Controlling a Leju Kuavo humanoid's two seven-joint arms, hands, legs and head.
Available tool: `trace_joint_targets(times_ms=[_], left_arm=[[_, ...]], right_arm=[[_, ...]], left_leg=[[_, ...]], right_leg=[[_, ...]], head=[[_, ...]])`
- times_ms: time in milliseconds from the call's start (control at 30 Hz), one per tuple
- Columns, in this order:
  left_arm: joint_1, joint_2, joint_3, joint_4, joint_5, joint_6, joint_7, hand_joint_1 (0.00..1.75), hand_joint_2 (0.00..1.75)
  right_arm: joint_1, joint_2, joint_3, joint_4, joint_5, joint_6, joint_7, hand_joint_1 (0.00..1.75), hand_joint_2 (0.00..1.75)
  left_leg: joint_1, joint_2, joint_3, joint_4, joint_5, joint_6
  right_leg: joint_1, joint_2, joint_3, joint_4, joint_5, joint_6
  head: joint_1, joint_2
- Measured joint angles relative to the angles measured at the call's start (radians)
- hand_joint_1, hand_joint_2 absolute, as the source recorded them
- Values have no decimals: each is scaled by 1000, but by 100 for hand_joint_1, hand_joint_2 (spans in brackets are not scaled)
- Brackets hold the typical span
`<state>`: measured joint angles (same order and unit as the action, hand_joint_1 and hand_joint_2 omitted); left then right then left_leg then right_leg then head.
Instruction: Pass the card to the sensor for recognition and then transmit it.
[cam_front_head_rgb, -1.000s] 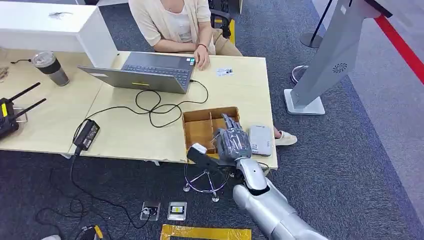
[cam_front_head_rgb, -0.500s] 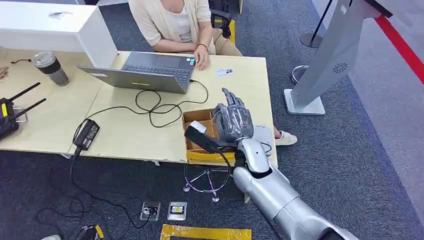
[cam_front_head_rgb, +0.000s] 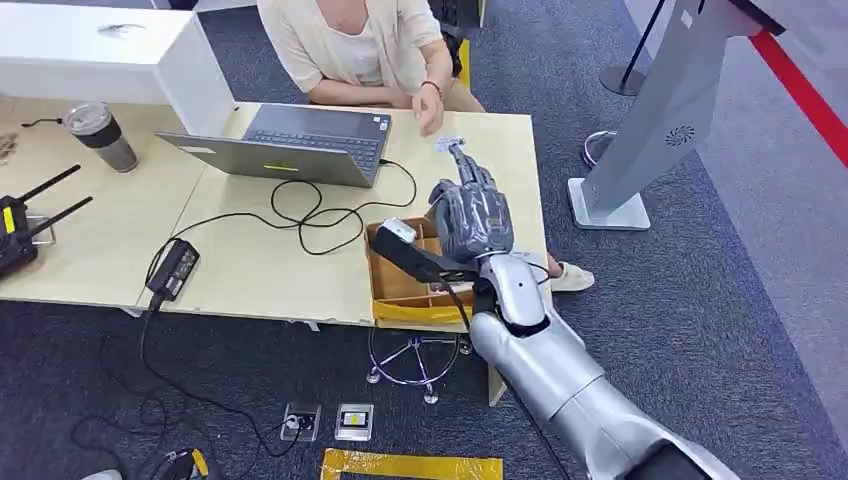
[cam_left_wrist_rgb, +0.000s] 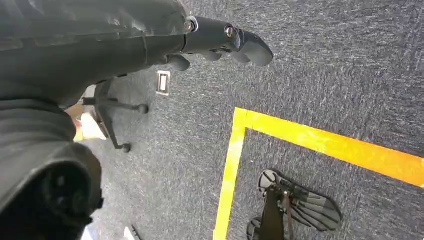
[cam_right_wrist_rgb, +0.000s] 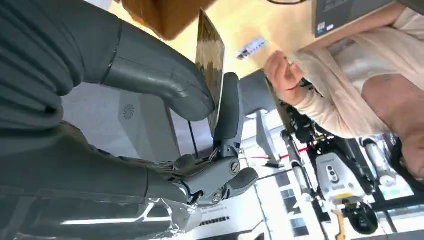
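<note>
Over the near right part of the table (cam_front_head_rgb: 250, 270), the right hand (cam_front_head_rgb: 470, 220) pinches a card (cam_right_wrist_rgb: 210, 55) edge-on between thumb and a finger, raised above the cardboard tray (cam_front_head_rgb: 400, 285). Another card (cam_front_head_rgb: 450, 143) lies on the far side near the person's hand (cam_front_head_rgb: 432, 115). Left hand (cam_left_wrist_rgb: 220, 42) hangs over carpet, fingers curled, holding nothing.

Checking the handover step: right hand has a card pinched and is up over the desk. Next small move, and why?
Probably keep extending the right hand toward the person's hand. The card sits pinched between thumb and finger, and the raised hand is apart from it, so a gap remains to close before release.
</note>
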<state>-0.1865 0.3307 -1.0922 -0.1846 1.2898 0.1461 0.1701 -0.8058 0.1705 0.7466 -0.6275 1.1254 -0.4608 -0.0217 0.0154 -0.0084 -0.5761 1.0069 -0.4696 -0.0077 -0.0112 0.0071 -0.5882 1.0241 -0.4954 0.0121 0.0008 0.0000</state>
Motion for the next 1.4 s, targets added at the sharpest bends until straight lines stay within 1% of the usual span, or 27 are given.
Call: trace_joint_targets(times_ms=[167, 333, 567, 1067, 1100, 1133, 1267, 1400], left_arm=[[0, 0, 0, 0, -4, 1, 0, 0, 0], [0, 0, 0, 0, -15, 0, -4, 0, 0], [0, 1, 0, 0, -30, -36, -13, 0, 0], [1, 6, 0, 0, -26, -40, -32, 0, 0], [1, 6, 0, 0, -26, -41, -32, 0, 0], [1, 5, 0, 0, -25, -42, -32, 0, 0], [2, 6, 2, 2, -22, -45, -32, 0, 0], [3, 6, 7, 2, -22, -47, -32, 0, 0]], right_arm=[[-10, 5, -6, 1, 3, -2, -5, 175, 175], [-58, 20, -13, 12, 7, -2, -15, 175, 175], [-140, 45, -25, 53, 31, 3, 12, 175, 175], [-167, 64, -45, 97, 61, 3, 37, 175, 175], [-167, 66, -47, 99, 64, 3, 40, 9, 175], [-167, 66, -47, 102, 69, 3, 43, 0, 0], [-172, 67, -49, 117, 79, 5, 51, 0, 0], [-176, 69, -63, 132, 62, 30, 35, 0, 0]], left_leg=[[0, 0, 0, 0, 0, 0], [0, 0, 0, 0, 0, 0], [0, 0, 0, 0, 0, 0], [0, 0, 0, 0, 0, 0], [0, 0, 0, 0, 0, 0], [0, 0, 0, 0, 0, 0], [0, 0, -1, 0, 0, 0], [0, 0, -1, 0, 0, 0]], right_leg=[[0, 0, 0, 0, 0, 0], [0, 0, 0, 0, 0, 0], [0, 0, 0, 0, 0, 0], [0, 0, 0, 0, 0, 0], [0, 0, 0, 0, 0, 0], [0, 0, 0, 0, 0, 0], [0, 0, 0, 0, 0, 0], [0, 0, 0, 0, 0, 0]], head=[[0, 0], [0, 0], [0, 0], [0, 0], [0, 0], [0, 0], [0, 0], [0, 0]])
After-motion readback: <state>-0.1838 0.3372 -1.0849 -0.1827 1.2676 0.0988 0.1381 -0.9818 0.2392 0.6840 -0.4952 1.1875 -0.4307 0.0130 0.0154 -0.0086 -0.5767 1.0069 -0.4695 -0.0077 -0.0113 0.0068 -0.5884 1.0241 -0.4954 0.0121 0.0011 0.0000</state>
